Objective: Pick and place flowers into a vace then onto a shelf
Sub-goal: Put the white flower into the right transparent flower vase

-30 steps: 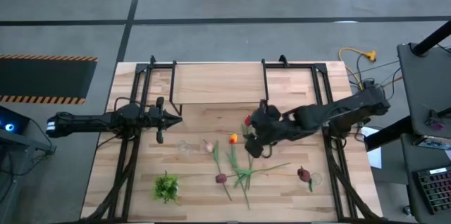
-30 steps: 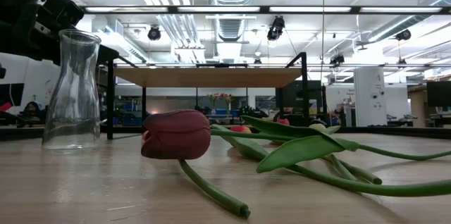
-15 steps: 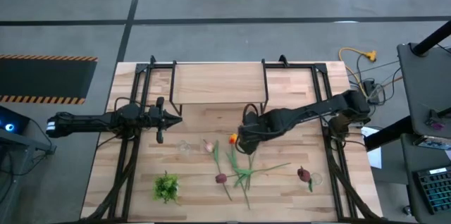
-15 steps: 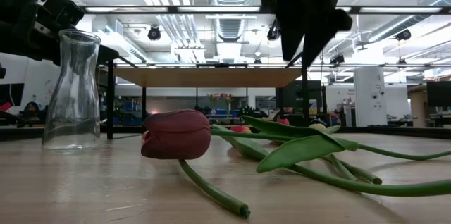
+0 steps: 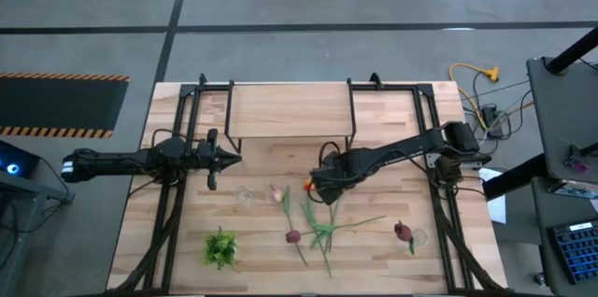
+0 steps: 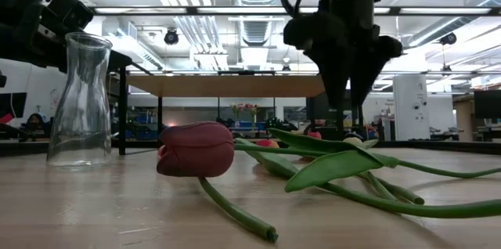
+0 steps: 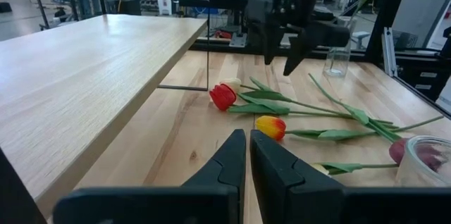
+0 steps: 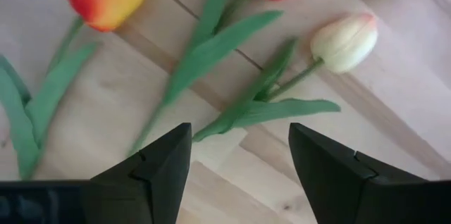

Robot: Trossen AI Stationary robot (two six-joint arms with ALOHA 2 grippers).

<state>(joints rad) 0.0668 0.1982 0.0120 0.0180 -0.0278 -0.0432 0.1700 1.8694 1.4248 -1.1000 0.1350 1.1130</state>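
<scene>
Jaws of my right gripper (image 8: 239,164) stand wide, empty, above tangled artificial tulips (image 8: 211,55) lying on the light-wood worktop (image 5: 392,194). I judge overlapping stems could make me pinch two. Clear glass vase (image 6: 78,100) stands well apart; left gripper (image 7: 248,155), nearly closed, waits beside the light-wood shelf (image 5: 290,108).

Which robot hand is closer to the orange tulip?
The right gripper, fingers open, hangs right beside the orange tulip. The left gripper waits farther off, near the shelf.

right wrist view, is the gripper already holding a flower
No, the right gripper is open above the table, with nothing between its fingers; the cream tulip lies beyond it.
</scene>
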